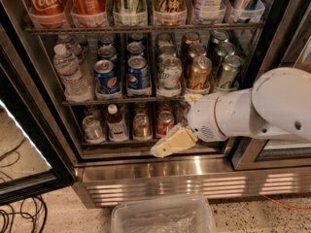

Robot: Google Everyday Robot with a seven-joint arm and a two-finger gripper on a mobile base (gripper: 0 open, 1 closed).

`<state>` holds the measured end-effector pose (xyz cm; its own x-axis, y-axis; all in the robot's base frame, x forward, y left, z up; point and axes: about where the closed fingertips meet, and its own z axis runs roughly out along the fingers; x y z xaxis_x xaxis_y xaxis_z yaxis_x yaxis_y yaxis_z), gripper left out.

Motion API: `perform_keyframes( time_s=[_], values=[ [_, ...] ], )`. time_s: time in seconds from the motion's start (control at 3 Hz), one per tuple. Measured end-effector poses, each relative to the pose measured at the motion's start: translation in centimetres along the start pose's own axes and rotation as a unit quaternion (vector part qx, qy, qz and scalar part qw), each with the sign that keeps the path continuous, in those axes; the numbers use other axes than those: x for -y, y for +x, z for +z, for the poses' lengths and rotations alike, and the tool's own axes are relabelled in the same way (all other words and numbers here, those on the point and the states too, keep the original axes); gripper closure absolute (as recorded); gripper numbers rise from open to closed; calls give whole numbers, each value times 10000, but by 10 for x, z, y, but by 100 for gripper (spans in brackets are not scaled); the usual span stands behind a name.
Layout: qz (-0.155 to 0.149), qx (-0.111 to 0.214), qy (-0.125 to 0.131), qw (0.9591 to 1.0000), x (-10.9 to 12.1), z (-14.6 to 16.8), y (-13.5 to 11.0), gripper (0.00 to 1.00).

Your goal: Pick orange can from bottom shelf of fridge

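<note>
The orange can (pixel 142 125) stands upright on the bottom shelf (pixel 116 150) of the fridge (pixel 160 178), between a small bottle (pixel 116 123) and a red can (pixel 165 123). My gripper (pixel 171 142) is cream-coloured and hangs in front of the shelf's front edge, just below the red can and to the right of the orange can. It touches nothing that I can see. The white arm (pixel 257 108) reaches in from the right and hides the right part of the bottom shelf.
A silver can (pixel 92 128) stands at the shelf's left. The tier above holds blue cans (pixel 138 75), a water bottle (pixel 68 72) and a gold-bronze can (pixel 198 73). The open door (pixel 29 144) is at left, a clear plastic bin (pixel 163 217) on the floor below.
</note>
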<state>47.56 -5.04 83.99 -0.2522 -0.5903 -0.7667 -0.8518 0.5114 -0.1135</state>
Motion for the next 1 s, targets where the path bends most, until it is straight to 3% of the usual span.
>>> perform_keyframes(
  time_s=[0.67, 1.0],
  values=[
    [555, 494, -21, 9972, -12, 37, 11, 0],
    [885, 819, -60, 9927, -20, 60, 14, 0]
  ],
)
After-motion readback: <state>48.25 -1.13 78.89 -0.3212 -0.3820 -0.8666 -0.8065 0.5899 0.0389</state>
